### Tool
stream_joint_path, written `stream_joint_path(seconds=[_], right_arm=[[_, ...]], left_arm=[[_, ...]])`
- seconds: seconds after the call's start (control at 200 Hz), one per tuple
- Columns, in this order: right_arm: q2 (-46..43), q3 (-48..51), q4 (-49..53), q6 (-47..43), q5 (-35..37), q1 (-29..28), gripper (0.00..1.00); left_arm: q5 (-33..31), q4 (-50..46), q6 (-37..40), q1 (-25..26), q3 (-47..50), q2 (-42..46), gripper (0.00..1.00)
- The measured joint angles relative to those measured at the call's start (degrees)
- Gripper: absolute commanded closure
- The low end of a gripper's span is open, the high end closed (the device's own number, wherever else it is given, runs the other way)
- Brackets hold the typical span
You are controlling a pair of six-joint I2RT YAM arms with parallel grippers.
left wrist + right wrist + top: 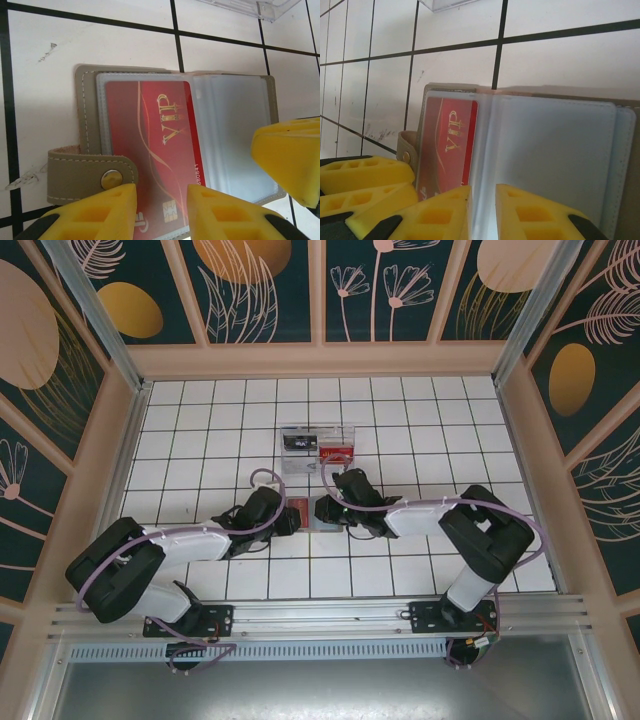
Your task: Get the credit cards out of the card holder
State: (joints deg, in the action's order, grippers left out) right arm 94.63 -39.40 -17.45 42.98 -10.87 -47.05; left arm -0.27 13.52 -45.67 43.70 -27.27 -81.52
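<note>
I see the white tiled table (200,430) walled in on three sides by the patterned panels (60,390), with plenty of bare tile to the left, right and far side. Both arms lie low and meet at the middle, so that spot is crowded.

Just beyond them sits the clear plastic tray (318,448). It holds a dark item and a red one, both too small for me to read.

The card holder (85,115) lies open and flat between the grippers, near the tray but not touching it. Its near edge is cut off under the yellow fingers. A red VIP card (150,140) sits in the left sleeve. The right sleeves (235,135) look cloudy, and I can't tell if they hold cards.

The left gripper (160,190) has its jaws partly apart over the card's near end. I can't tell if it pinches the card. The right gripper (482,191) has a narrow gap with a clear sleeve running into it; whether it grips, I can't tell.

The snap tab (90,175) sticks out to the left, beside the left finger.
</note>
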Motion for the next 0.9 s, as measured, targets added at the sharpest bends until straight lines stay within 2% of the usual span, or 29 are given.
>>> stream_joint_path(seconds=[0.235,0.766,0.901], right_arm=[[1.18,-1.2,-0.46,0.94,-1.22,-0.31,0.81],[4.92,-2.6,-1.25,2.43,-2.78,-0.66,0.82],[5.27,-2.64,-1.33,2.6,-2.82,-0.63,0.85]], left_arm=[[-0.15,0.15,-0.44,-0.11,0.66,-0.57,0.73],[1.79,3.26,-1.07,-0.22,1.09,-1.86,0.72],[1.79,3.26,-1.09,-0.22,1.09,-1.86,0.72]])
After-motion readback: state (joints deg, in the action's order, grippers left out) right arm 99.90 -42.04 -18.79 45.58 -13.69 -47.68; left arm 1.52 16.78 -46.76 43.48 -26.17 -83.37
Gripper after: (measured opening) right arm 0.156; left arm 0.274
